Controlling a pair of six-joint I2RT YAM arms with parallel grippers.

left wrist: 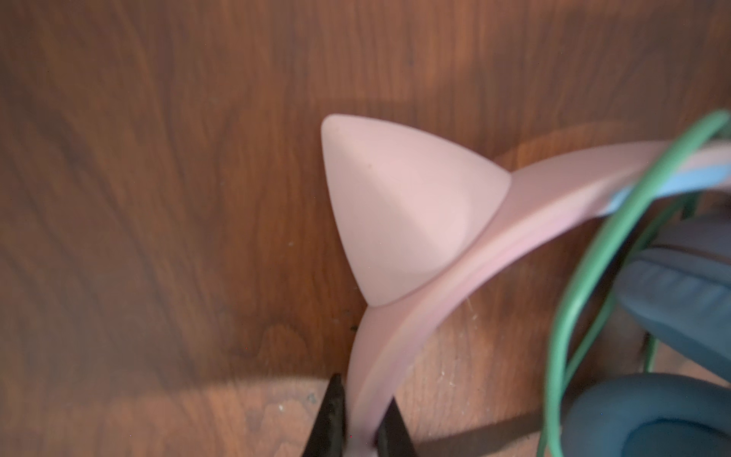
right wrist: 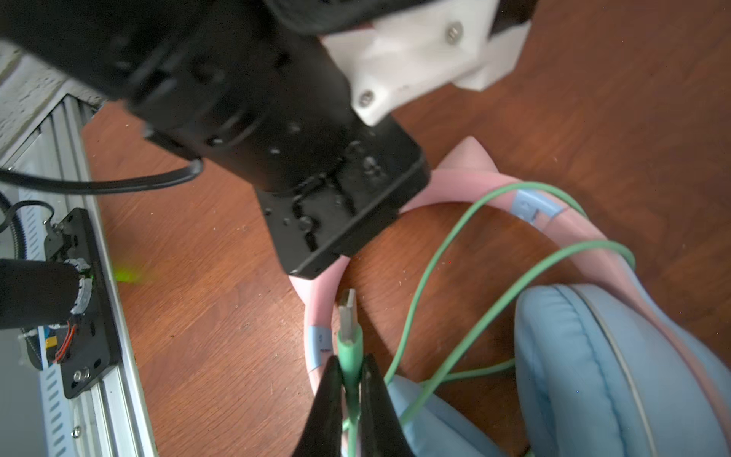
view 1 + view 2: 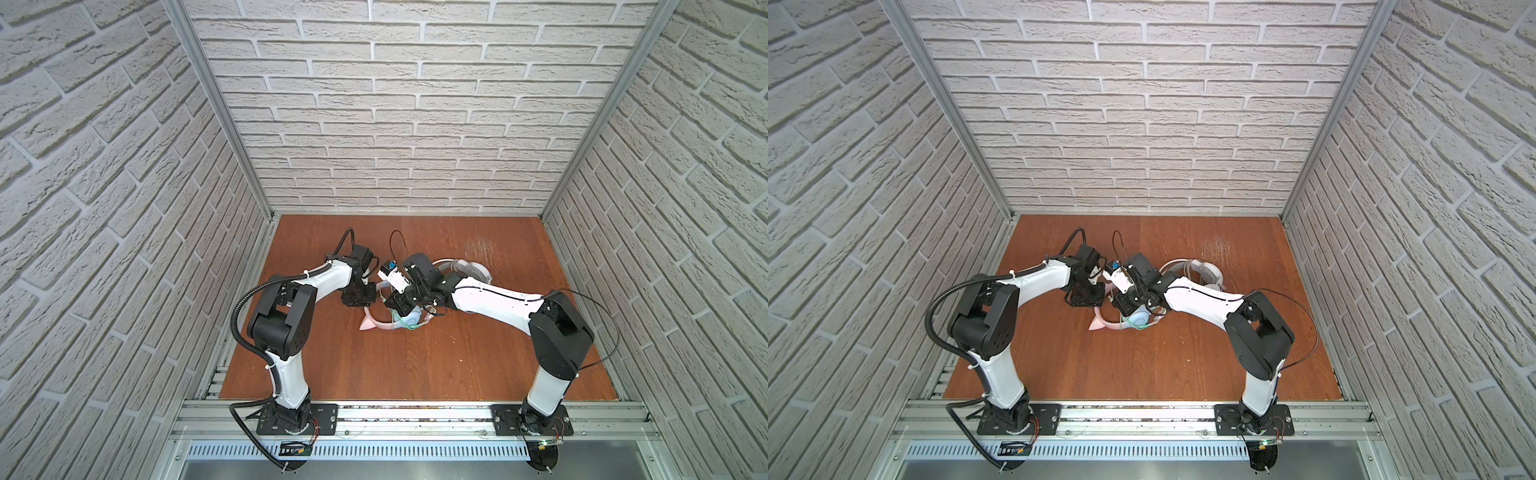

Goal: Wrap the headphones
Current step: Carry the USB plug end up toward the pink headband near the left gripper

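Left arm (image 3: pixel 328 282) and right arm (image 3: pixel 490 295) bend from the near rail (image 3: pixel 415 415) over a wooden counter (image 3: pixel 415 365), meeting above the pink cat-ear headphones (image 3: pixel 409 320) at mid-counter in both top views. White headphones (image 3: pixel 469 268) lie farther back, to the right.

Left wrist view: the left claw (image 1: pixel 362 431) is clenched on the pink headband (image 1: pixel 455 277), near a cat ear (image 1: pixel 395 209).

Right wrist view: the right claw (image 2: pixel 350 391) pinches the green plug (image 2: pixel 350 352) of the cable (image 2: pixel 593 244), beside a blue earcup (image 2: pixel 593 376).
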